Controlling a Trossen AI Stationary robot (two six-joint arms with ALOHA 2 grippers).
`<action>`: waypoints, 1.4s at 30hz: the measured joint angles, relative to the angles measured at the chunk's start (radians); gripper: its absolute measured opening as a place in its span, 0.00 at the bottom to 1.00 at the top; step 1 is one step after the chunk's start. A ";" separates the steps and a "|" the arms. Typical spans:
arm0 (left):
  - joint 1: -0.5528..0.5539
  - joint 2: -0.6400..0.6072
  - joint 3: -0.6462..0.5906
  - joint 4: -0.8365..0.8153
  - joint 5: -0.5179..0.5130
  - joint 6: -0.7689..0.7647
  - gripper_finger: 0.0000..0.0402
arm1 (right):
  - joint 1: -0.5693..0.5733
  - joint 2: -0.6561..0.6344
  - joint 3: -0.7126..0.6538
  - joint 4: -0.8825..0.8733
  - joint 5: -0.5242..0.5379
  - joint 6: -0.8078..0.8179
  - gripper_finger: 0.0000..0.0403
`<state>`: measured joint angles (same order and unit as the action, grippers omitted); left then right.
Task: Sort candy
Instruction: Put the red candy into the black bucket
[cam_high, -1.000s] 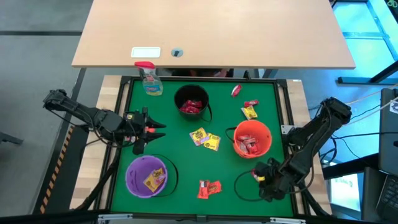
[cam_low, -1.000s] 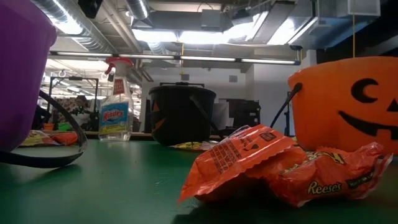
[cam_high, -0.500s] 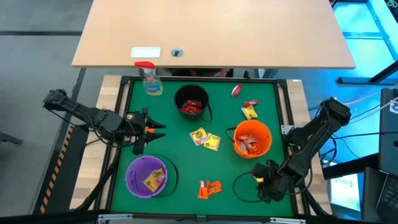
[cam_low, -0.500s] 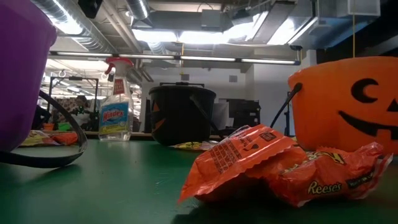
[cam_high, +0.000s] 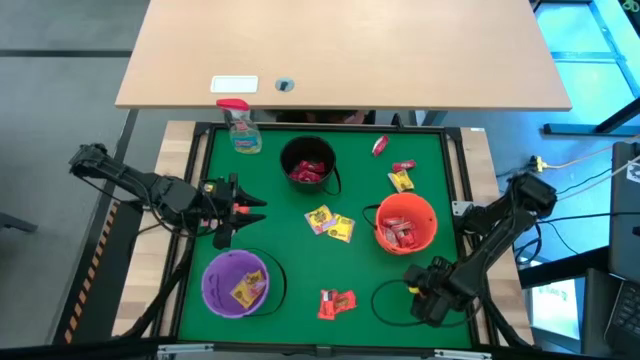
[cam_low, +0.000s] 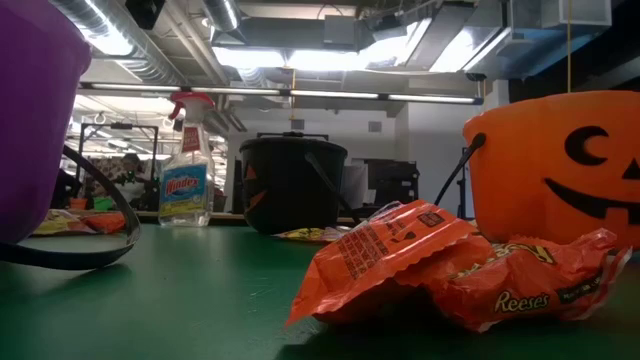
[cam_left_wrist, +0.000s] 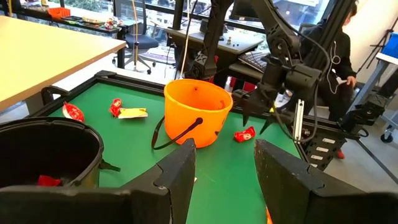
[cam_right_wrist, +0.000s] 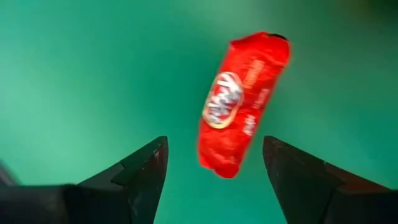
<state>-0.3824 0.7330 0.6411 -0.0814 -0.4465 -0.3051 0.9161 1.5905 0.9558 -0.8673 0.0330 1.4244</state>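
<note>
Two dark fingers of the right gripper (cam_right_wrist: 214, 167) stand spread wide over the green table (cam_high: 290, 250), gripping nothing, with a red KitKat packet (cam_right_wrist: 242, 102) lying loose just past their tips, near the orange bucket (cam_high: 405, 222). Over on the other side, the left gripper (cam_high: 250, 208) hovers part open and empty between the black bucket (cam_high: 308, 162) and purple bucket (cam_high: 236, 282). Orange Reese's packets (cam_low: 450, 270) lie in the foreground, a Windex spray bottle (cam_low: 186, 165) behind.

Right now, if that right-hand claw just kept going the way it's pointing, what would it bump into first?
Most likely the red candy wrapper lying on the green mat. The right gripper points down at it with open jaws, the wrapper sitting between the two fingers. How far off it is I can't judge.
</note>
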 joint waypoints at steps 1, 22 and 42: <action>0.000 0.000 0.000 0.000 0.000 0.000 0.39 | 0.000 0.006 0.000 -0.007 0.000 0.016 0.65; 0.000 0.000 0.000 -0.003 0.005 0.000 0.39 | 0.000 0.137 0.005 0.010 -0.041 0.067 0.65; 0.000 0.000 0.000 -0.004 0.026 -0.003 0.39 | -0.001 0.138 0.004 0.104 -0.072 0.038 0.21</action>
<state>-0.3828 0.7334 0.6411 -0.0853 -0.4202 -0.3080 0.9154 1.7283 0.9600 -0.7632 -0.0391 1.4620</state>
